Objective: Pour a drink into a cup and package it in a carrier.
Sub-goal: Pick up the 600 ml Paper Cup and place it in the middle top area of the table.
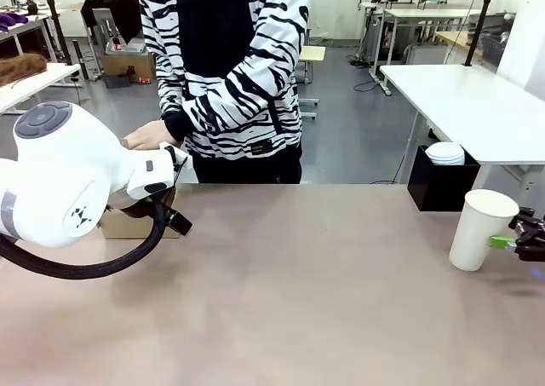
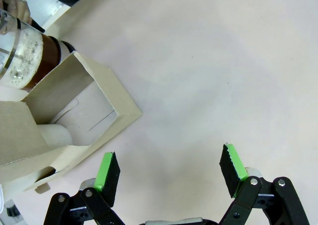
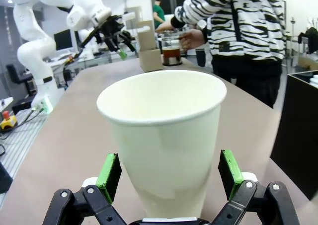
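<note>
Cup [image 3: 161,135] upright inside wide-apart right claw [image 3: 169,158]; left claw [image 2: 169,153], pointing down, apart beside carrier [image 2: 64,83]

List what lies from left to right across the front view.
left arm → person → stack of white plates → white paper cup → right gripper

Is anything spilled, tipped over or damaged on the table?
Nothing stands out. The cup stands upright inside the open right gripper, the carrier sits intact near the open left gripper, and the table shows no spill.
</note>
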`<state>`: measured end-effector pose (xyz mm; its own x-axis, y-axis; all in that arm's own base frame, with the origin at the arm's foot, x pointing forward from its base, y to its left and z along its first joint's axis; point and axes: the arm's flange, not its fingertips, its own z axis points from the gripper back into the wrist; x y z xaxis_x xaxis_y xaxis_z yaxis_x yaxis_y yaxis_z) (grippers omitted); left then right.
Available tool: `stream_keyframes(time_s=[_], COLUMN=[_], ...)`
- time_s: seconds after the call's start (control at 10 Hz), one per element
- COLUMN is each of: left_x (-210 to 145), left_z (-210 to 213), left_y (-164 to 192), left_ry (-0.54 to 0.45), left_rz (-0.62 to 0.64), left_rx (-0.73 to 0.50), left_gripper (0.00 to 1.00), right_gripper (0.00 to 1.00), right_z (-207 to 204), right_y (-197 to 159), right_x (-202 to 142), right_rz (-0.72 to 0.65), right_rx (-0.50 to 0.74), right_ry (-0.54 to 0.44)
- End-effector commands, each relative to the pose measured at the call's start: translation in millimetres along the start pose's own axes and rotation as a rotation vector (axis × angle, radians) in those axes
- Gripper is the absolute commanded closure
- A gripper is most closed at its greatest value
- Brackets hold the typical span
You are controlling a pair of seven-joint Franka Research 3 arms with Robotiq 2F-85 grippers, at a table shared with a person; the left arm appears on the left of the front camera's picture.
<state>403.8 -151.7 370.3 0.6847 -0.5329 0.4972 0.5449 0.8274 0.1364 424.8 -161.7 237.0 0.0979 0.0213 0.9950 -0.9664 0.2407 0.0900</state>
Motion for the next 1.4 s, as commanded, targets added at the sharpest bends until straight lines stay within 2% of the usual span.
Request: stream_keyframes(time_s=[0.0,0.5,0.6,0.7,0.8,1.1,1.2,1.3], left_x=[0,0,0,0,0,0,0,0], left_z=[0,0,0,0,0,0,0,0], left_y=[0,0,0,0,0,0,0,0], left_ry=[-0.001,-0.001,-0.001,-0.001,-0.001,-0.001,-0.001,-0.001], left_rz=[0.0,0.0,0.0,0.0,0.0,0.0,0.0,0.0], left_rx=[-0.001,-0.001,-0.001,-0.001,-0.001,-0.001,-0.001,-0.001], left_gripper=[0.0,0.0,0.0,0.0,0.0,0.0,0.0,0.0], right_gripper=[0.0,0.0,0.19,0.2,0.39,0.39,0.25,0.34], right_z=[-16,-42,-45,-47,-42,-38,-37,-42], right_y=[8,8,6,6,6,3,3,13], right_x=[0,-2,-5,-6,-4,-5,-5,23], right_rz=[0.011,0.004,-0.004,-0.004,0.009,-0.017,-0.017,-0.034], right_rx=[0.041,0.035,0.036,0.033,0.032,0.058,0.058,0.028], right_ry=[0.002,-0.007,-0.003,-0.011,-0.017,-0.012,-0.014,-0.036])
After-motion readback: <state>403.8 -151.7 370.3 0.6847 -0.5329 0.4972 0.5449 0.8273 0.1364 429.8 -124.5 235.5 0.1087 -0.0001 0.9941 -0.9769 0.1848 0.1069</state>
